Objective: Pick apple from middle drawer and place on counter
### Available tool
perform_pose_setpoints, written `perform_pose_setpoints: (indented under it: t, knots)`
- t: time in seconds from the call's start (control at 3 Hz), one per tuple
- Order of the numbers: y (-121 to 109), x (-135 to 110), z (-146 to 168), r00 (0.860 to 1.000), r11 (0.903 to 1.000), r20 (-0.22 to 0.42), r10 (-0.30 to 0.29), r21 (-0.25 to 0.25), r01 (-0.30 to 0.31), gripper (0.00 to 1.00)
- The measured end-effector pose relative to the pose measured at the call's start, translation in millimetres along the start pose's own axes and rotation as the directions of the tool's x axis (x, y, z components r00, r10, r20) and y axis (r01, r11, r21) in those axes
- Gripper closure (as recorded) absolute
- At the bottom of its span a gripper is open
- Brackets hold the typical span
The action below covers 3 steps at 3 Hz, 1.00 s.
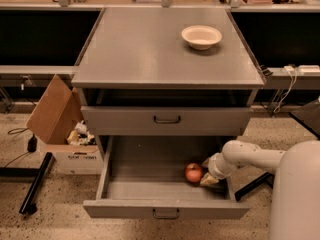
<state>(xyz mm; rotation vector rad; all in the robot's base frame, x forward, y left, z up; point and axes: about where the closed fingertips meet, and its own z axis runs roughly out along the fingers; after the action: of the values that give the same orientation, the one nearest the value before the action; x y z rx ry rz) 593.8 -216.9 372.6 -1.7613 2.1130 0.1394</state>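
Middle drawer (145, 184) is pulled out at the bottom of the frame, with the apple (193, 172) on its floor toward the right. The gripper (206, 177) is right up against it, and the jaws are about half open, closing. Farther up, the counter (140, 49) has a white bowl (201, 36) at upper right.

No text readable with any certainty. On the white front of the open cardboard box (75, 159), standing on the floor left of the cabinet (165, 119), a short line of dark print, possibly a brand name, too blurred to spell out. Gripper (206, 178) down in the middle drawer (150, 189), at its right side, just beside the apple (193, 172).
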Motion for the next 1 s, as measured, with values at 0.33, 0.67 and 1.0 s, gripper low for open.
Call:
perform_pose_setpoints:
  t: [0.33,0.67,1.0]
  knots:
    - [3.8,-4.9,-3.6,1.000,0.9997,-0.001,-0.022,0.005,0.022,0.66]
    - [4.3,-4.5,-4.0,1.000,0.9997,-0.002,-0.024,0.005,0.024,0.67]
    - [3.6,2.6,-4.8,1.000,0.9999,-0.008,-0.015,0.005,0.015,0.44]
